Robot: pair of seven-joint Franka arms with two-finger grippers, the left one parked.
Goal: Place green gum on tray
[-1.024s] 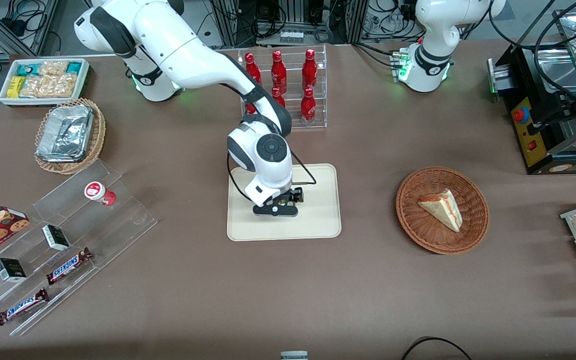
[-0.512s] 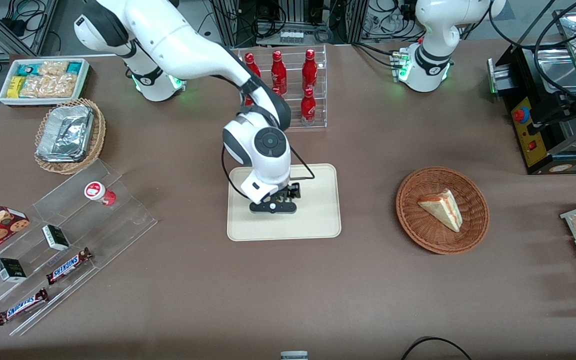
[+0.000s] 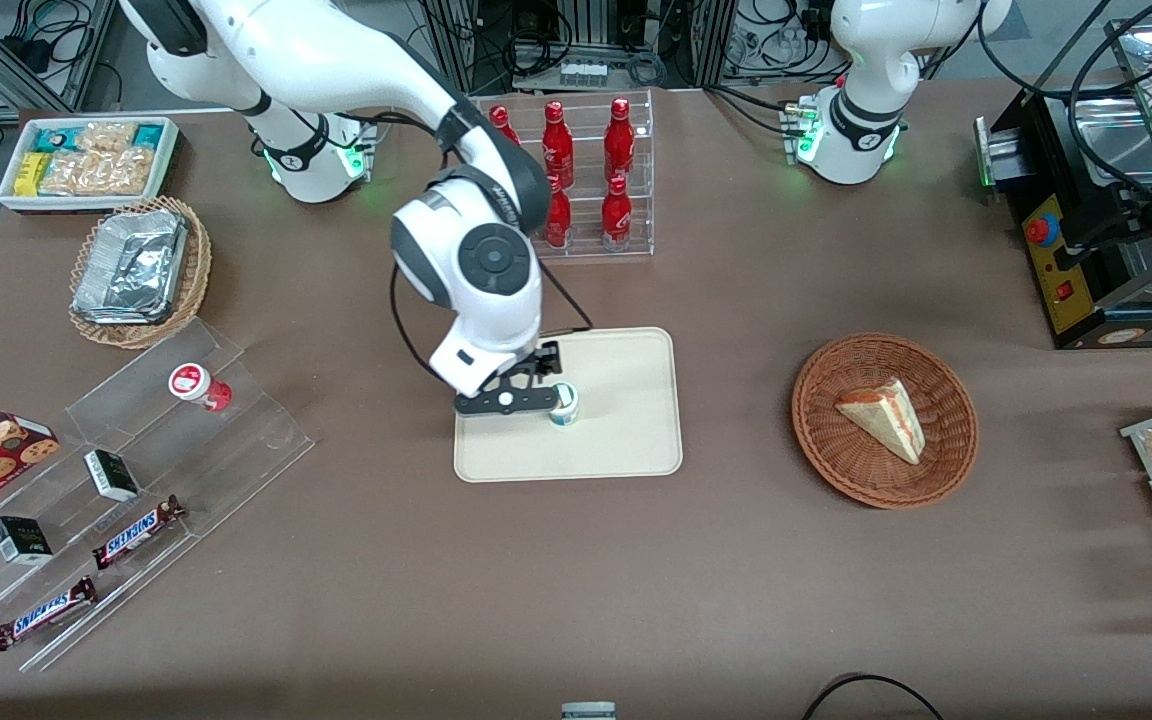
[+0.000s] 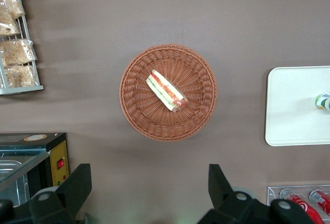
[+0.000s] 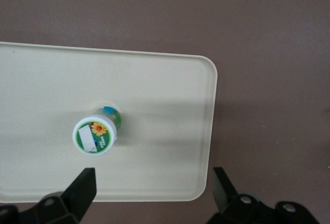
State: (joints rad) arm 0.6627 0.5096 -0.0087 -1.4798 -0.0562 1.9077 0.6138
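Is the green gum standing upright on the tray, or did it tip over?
Upright. The green gum stands lid-up on the tray, and the open hand is above it, not touching.

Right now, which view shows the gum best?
The right wrist view: the gum stands upright on the tray, unobstructed, clear of the open gripper. The front view half-hides it; the left wrist view crops it.

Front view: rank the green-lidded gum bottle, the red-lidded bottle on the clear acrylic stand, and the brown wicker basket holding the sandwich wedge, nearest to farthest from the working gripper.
The gripper, open, hovers above the cream-beige rectangular tray.
1. Green-lidded gum bottle: upright on the tray, right beside the gripper.
2. Red-lidded bottle: on the clear stand, toward the working arm's end.
3. Brown wicker basket with the sandwich: toward the parked arm's end.
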